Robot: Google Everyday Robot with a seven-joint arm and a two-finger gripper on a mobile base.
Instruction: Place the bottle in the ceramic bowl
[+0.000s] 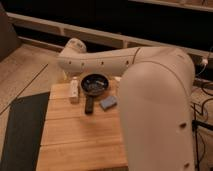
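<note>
My main worry is the approach: the arm [107,61] stretches across the back of the desk [80,142] and hides the pincer from me. It must sit past the rounded joint, near the desk's back left corner, and I cannot tell whether it is wide or narrow. Coming down half blind, I judge I could knock the bottle [74,90] over or shove it off the left edge. It stands just left of the ceramic bowl [95,84], nearly touching, so the rim could also be clipped. The black stick [89,104] and blue-grey block [107,103] lie just in front. The bottle is small, cream-white, narrower on top, probably light and tippy.
</note>
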